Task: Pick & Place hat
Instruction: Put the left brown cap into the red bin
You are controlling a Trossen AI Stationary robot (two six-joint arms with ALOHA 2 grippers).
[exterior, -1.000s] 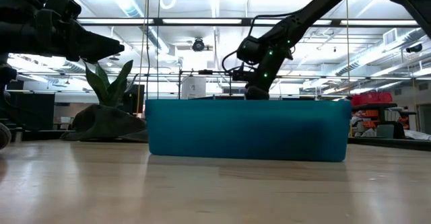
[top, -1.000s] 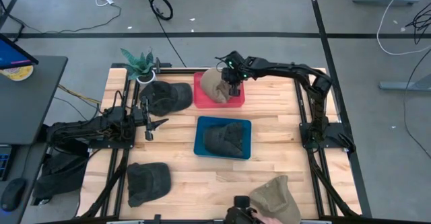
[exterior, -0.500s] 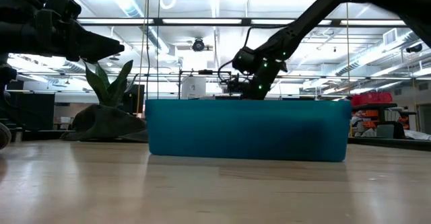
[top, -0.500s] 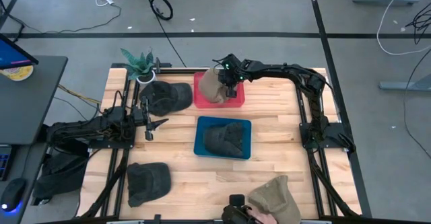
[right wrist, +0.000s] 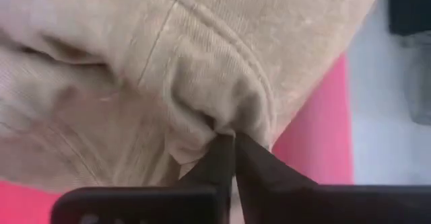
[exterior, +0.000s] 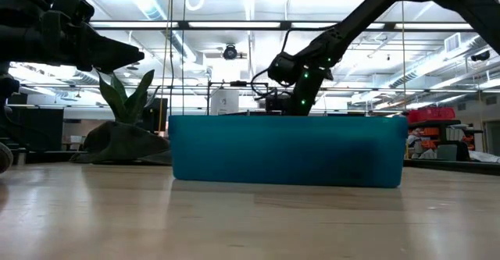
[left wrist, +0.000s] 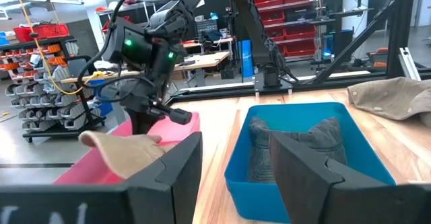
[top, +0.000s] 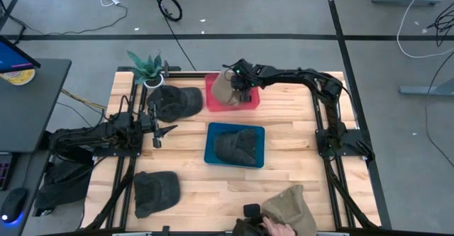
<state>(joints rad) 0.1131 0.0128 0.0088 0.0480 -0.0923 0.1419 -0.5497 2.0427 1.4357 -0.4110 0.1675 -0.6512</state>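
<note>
Right gripper [top: 241, 88] sits over the red bin [top: 250, 103] at the table's far edge, its two fingers [right wrist: 225, 160] pinched together on a fold of the tan hat [top: 223, 88]. A second ago the hat lay lower, more over the bin's middle; now it has shifted toward the bin's left rim and far side, bunched against the gripper, and the bin itself looks nudged slightly right. The right wrist view shows tan fabric gathered at the fingertips with red bin wall beside it.

Nearest the front edge, a second tan hat [top: 291, 209] lies on the wood, with a person's hand [top: 272, 227] now touching it beside the low camera; a second ago only a little of that hand showed. A dark hat [top: 156, 191] rests at the front left.

Mid-table, the blue bin [top: 211, 151] holds a dark grey hat [top: 237, 147], unchanged.

Left gripper [top: 157, 130] hovers over the left side of the table with its fingers apart, holding nothing, where it was before. Farther back, another dark hat [top: 174, 101] lies just left of the red bin, near a small potted plant [top: 147, 67] at the far left corner.
</note>
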